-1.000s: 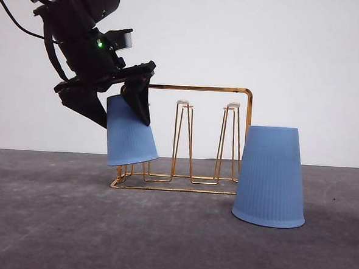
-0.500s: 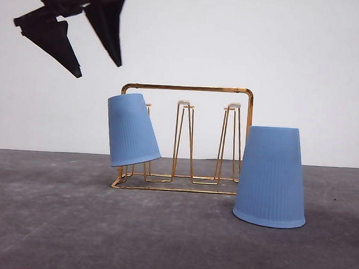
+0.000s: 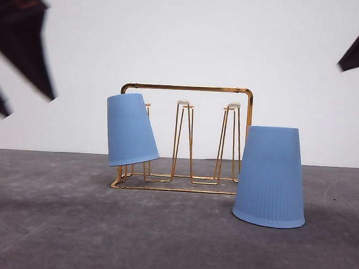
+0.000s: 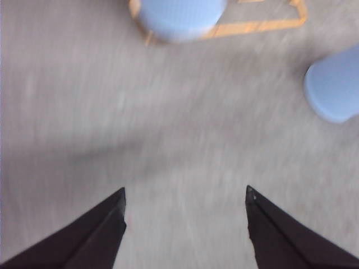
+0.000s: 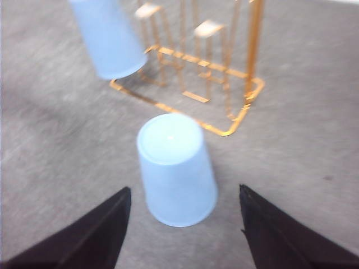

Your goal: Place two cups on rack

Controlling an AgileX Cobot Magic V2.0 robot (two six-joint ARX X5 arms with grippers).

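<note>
One cup [image 3: 131, 130] sits upside down and tilted on the left-end prong of the rack [image 3: 213, 185], at about 9 o'clock from the rack's centre: first placement judged done. The second cup [image 3: 271, 176] stands upside down on the surface [image 3: 100, 233], at 4 o'clock from the rack, just beside its right end; this one is left to do. Left gripper [image 4: 185, 196]: fingers wide, holding nothing. Right gripper [image 5: 185, 193]: fingers wide and empty, up and to the right of the second cup.

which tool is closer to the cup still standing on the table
Right. The right tool hangs open up and to the right of the cup on the table; the left tool is open, off to the left on the near side of the rack.
</note>
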